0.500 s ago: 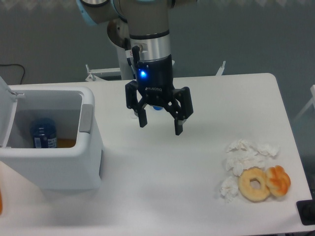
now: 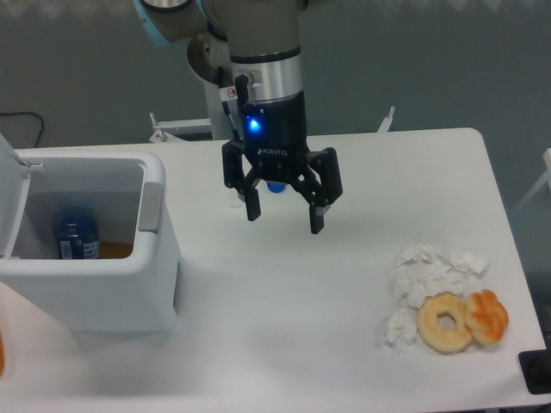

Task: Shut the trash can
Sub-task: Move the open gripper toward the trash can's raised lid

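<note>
Tool hanging mid-desk, fingers apart, gripping nothing. At nine o'clock from it, well apart: trash can, lid upright at the far left edge, bottle inside. Approach step, by the look. Next: reach lid, swing it down toward three o'clock. Donut, bread roll, tissues at four o'clock.

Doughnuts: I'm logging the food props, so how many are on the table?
1, near the table's front right corner: a plain ring doughnut, with a golden-brown bread roll touching its right side, beside crumpled tissues.
</note>
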Available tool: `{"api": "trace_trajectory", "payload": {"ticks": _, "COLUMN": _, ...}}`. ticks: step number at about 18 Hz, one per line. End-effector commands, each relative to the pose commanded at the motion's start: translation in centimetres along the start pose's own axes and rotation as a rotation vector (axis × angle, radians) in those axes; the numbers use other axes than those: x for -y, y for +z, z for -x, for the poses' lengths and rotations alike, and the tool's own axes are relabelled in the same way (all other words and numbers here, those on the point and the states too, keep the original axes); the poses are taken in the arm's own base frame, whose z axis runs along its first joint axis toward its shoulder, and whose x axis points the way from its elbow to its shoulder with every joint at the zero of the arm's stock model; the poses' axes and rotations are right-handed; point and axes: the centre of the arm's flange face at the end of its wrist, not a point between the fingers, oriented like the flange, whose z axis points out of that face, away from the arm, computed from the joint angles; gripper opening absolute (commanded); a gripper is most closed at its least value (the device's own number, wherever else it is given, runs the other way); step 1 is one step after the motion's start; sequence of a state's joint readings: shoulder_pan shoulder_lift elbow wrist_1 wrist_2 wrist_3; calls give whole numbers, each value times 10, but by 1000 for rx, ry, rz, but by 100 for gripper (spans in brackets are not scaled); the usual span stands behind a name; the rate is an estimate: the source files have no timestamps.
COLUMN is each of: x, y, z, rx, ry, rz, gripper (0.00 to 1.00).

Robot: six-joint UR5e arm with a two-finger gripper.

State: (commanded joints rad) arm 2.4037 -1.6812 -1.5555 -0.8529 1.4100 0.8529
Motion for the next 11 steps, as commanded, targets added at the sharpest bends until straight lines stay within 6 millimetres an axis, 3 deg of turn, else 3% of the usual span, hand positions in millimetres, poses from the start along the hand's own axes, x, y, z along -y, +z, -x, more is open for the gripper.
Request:
{"api": "trace_trajectory", "payload": {"ticks": 3, "x": -1, "y": -1, "z": 3, "rx": -9, "ry": -15, "rz": -15, "gripper": 100}}
{"api": "trace_trajectory", "payload": {"ticks": 11, "x": 17, "y": -14, "z": -6, "rx": -90, "ry": -332, "rz": -109, "gripper": 100}}
